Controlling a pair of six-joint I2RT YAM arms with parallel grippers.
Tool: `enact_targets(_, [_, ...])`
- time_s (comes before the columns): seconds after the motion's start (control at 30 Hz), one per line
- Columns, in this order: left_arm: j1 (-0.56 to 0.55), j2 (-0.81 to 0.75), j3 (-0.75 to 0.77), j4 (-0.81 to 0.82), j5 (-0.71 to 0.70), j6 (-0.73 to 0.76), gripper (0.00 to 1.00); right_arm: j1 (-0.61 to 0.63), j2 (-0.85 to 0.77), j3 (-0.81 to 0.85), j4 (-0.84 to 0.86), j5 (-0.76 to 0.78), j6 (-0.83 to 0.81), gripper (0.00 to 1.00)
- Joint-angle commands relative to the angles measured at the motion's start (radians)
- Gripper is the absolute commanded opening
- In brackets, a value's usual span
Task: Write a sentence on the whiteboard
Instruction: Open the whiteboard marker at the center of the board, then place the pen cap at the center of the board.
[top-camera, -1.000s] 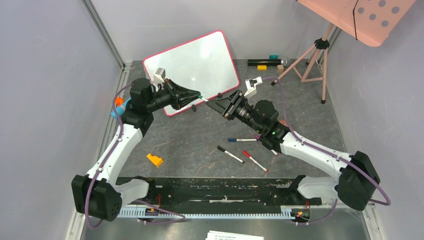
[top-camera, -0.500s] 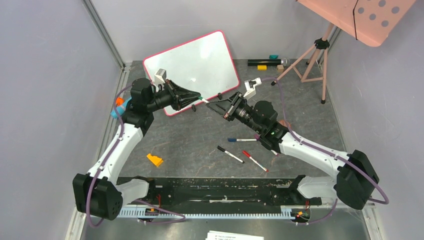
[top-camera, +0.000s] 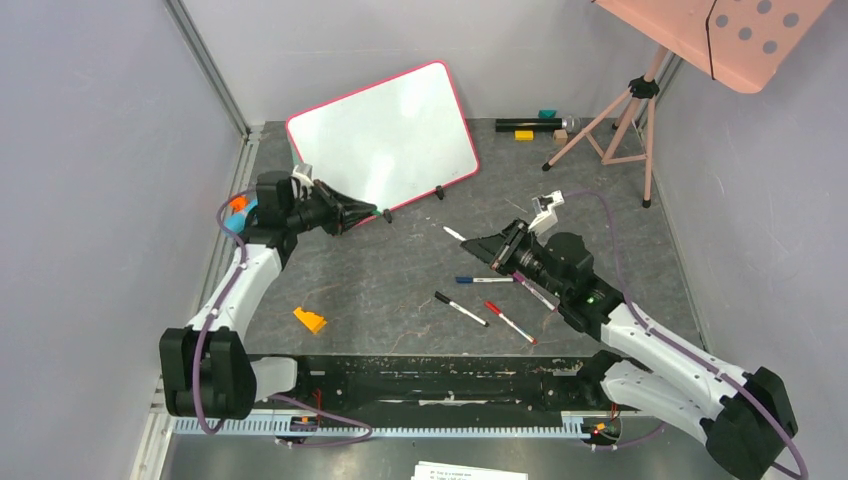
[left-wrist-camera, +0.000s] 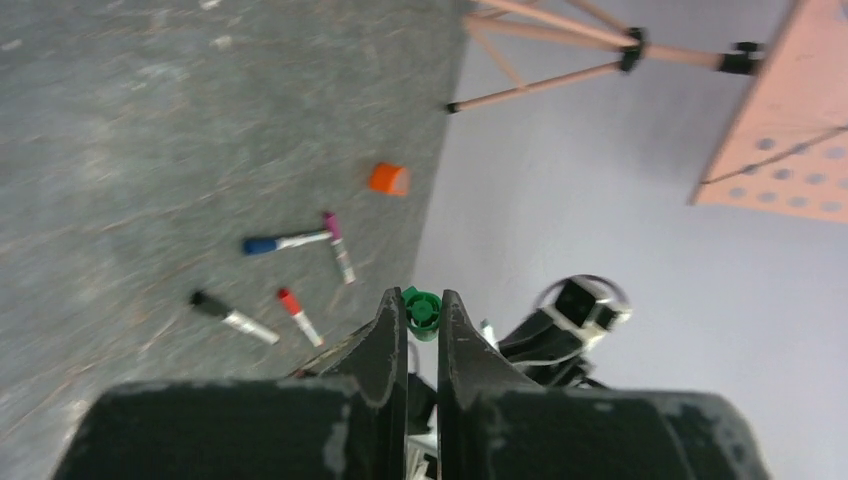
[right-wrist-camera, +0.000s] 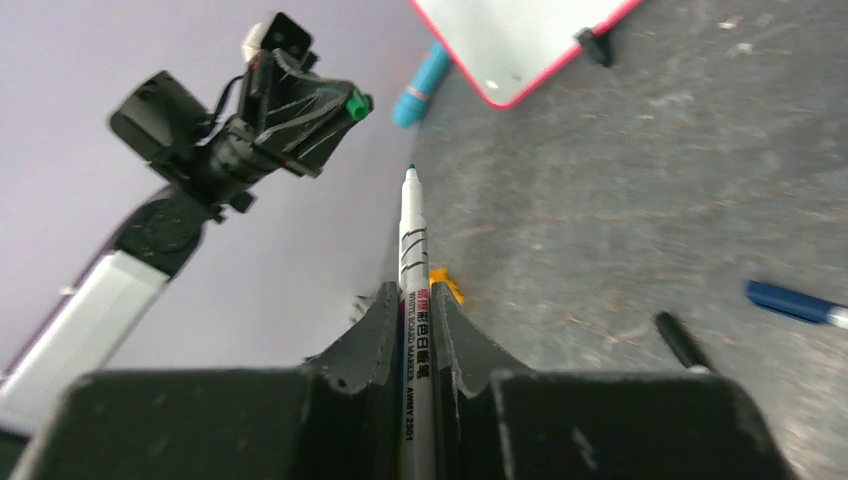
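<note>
The whiteboard (top-camera: 380, 135) leans at the back of the table, pink-rimmed, its face blank; no sentence shows on it. My left gripper (top-camera: 368, 213) hovers just in front of the board's lower left corner, shut on a small green cap (left-wrist-camera: 422, 308). That cap also shows in the right wrist view, as the green cap (right-wrist-camera: 353, 104) at the left gripper's tip. My right gripper (top-camera: 478, 243) is over the middle of the table, shut on a white board marker (right-wrist-camera: 412, 255). Its bare tip (top-camera: 450, 232) points toward the left gripper, well apart from it. A corner of the whiteboard (right-wrist-camera: 510, 40) lies beyond.
Blue (top-camera: 483, 280), black (top-camera: 460, 309), red (top-camera: 510, 322) and purple (top-camera: 535, 293) markers lie on the grey table under the right arm. An orange wedge (top-camera: 309, 320) sits near left. A pink tripod (top-camera: 625, 120) with a dotted panel (top-camera: 735, 35) stands back right.
The right gripper shut on the marker and drew back to the right with it. The left gripper pulled away to the left, keeping the green cap. The two grippers now stand apart.
</note>
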Motion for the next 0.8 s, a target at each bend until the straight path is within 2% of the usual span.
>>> enact_targets(0.0, [-0.006, -0.044, -0.073, -0.199, -0.097, 0.217, 0.02, -0.007, 0.025, 0.153, -0.301, 0.046, -0.209, 0.0])
enact_targets(0.1, [-0.031, -0.079, -0.141, -0.291, -0.177, 0.285, 0.02, -0.007, 0.06, 0.246, -0.448, 0.069, -0.315, 0.0])
enact_targets(0.2, [-0.117, -0.102, -0.21, -0.314, -0.258, 0.291, 0.02, -0.006, 0.066, 0.295, -0.531, 0.084, -0.373, 0.0])
enact_targets(0.4, [-0.309, -0.028, -0.283, -0.205, -0.347, 0.194, 0.02, -0.007, 0.02, 0.323, -0.625, 0.113, -0.425, 0.0])
enact_targets(0.6, [-0.471, 0.176, -0.186, -0.117, -0.386, 0.141, 0.02, -0.007, 0.0, 0.417, -0.79, 0.189, -0.513, 0.0])
enact_targets(0.77, [-0.561, 0.34, -0.043, -0.098, -0.409, 0.098, 0.02, -0.007, -0.03, 0.454, -0.844, 0.23, -0.553, 0.0])
